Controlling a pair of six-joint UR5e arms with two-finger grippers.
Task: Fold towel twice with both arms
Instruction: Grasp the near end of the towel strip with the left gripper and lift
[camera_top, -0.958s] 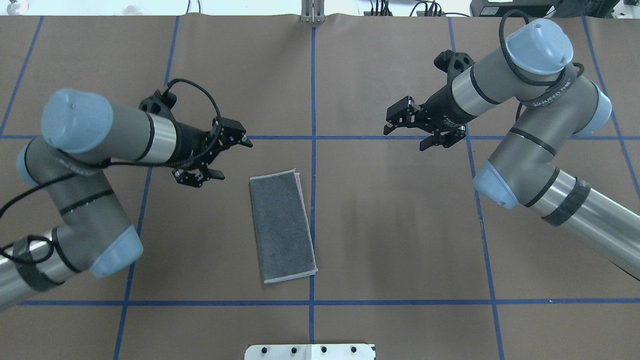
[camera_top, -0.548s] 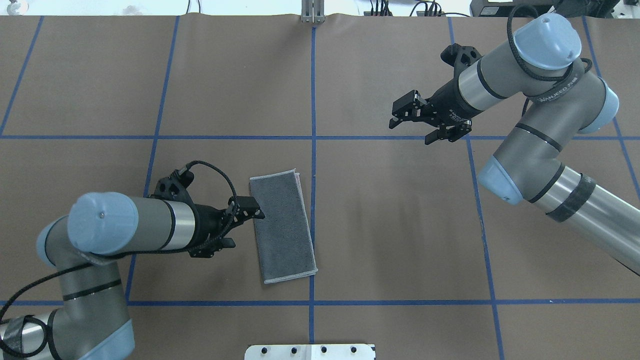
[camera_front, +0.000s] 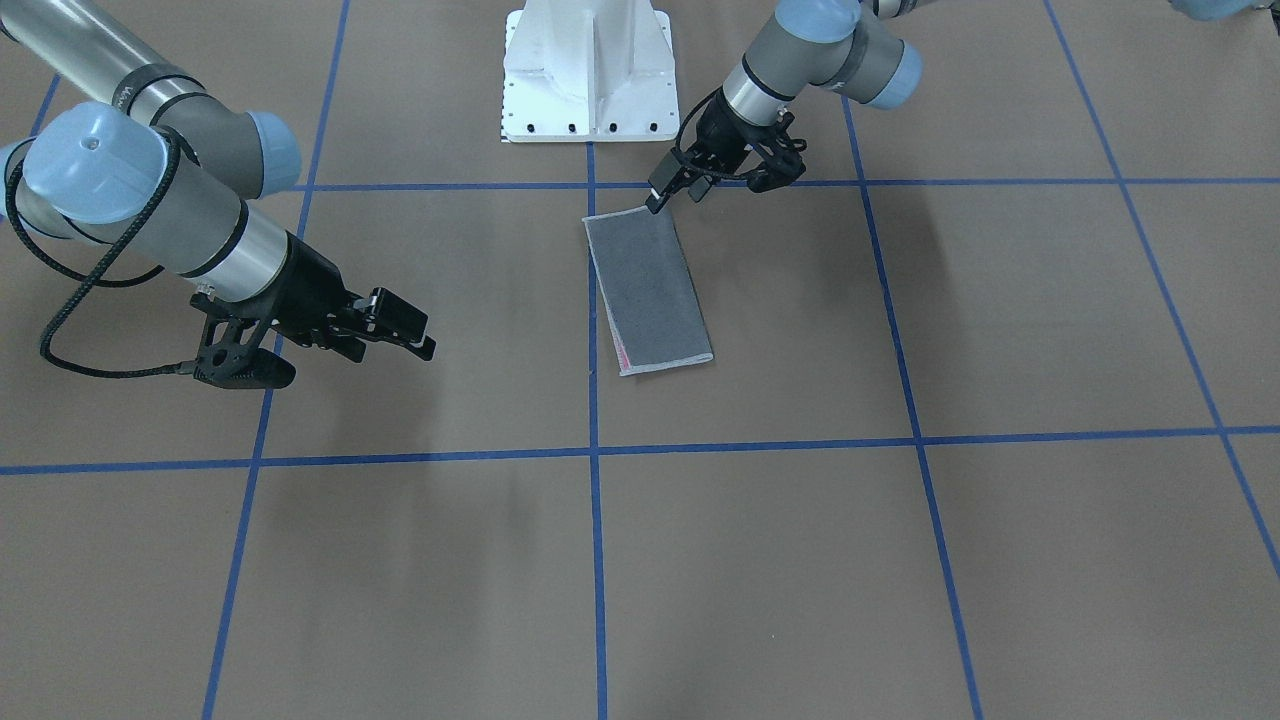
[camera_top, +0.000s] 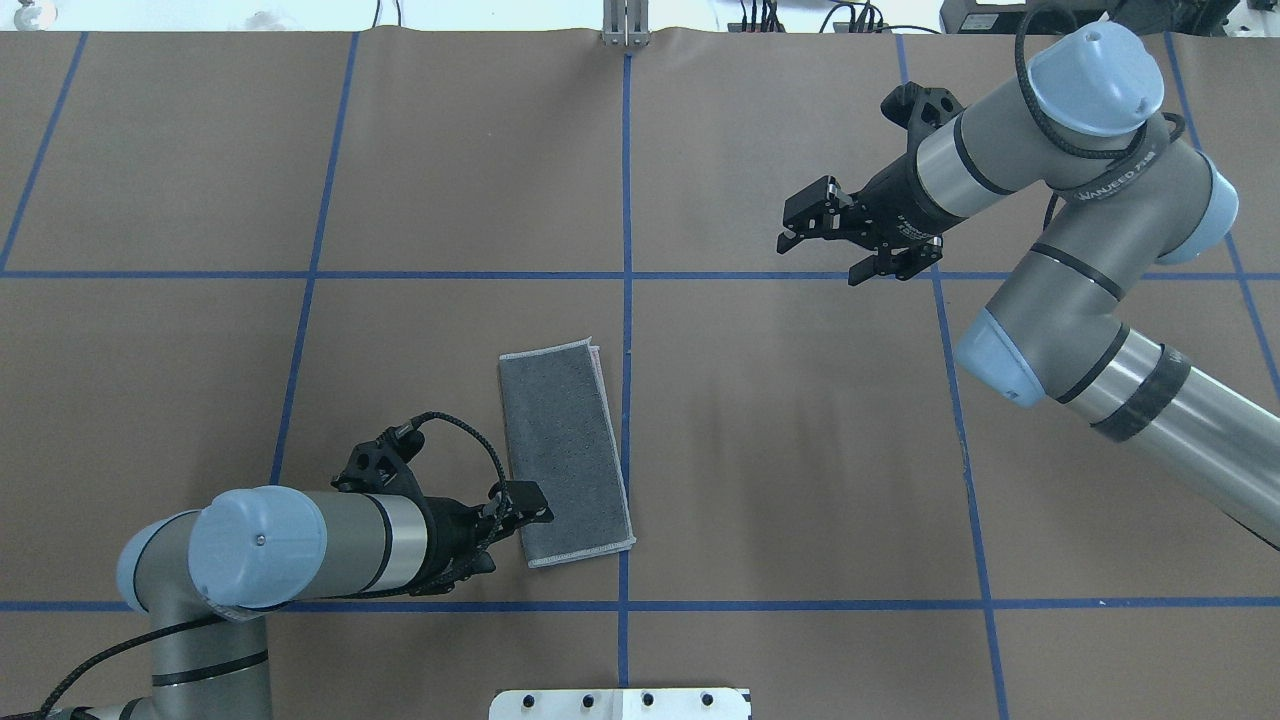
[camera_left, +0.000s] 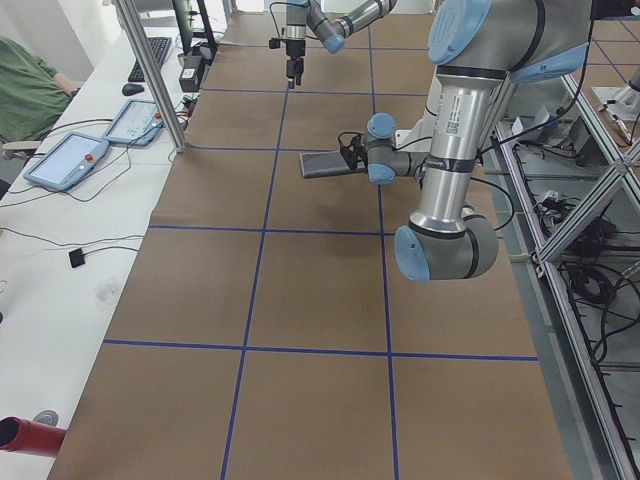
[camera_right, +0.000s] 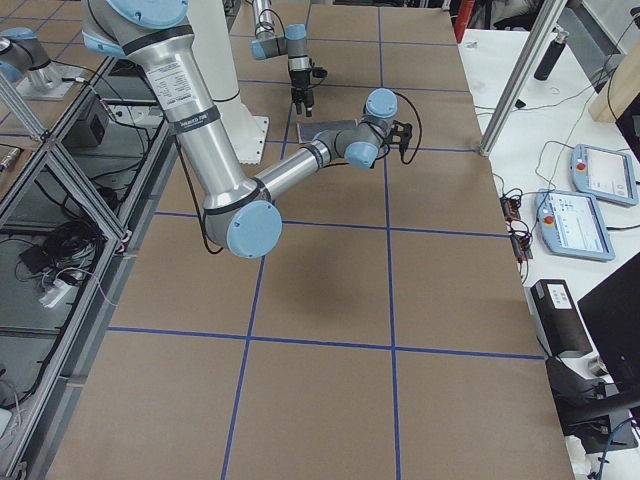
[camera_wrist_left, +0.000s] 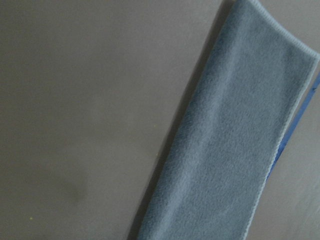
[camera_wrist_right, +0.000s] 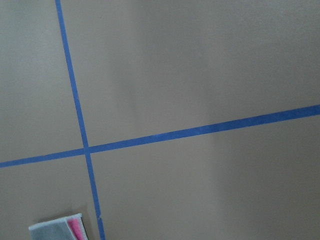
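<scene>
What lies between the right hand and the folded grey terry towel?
Only bare brown paper table covering, crossed by blue tape lines, separates the black two-finger right hand from the grey terry towel, as the overhead view shows.

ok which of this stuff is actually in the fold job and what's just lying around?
Job: towel, folded once, grey side up; left gripper, open at its corner; right gripper, open, clear of it.
Lying about: white pedestal; teach pendant, keyboard on side bench.

Brown table (camera_top: 800, 450), blue tape grid (camera_top: 627, 200), white pedestal (camera_front: 587, 70).
</scene>
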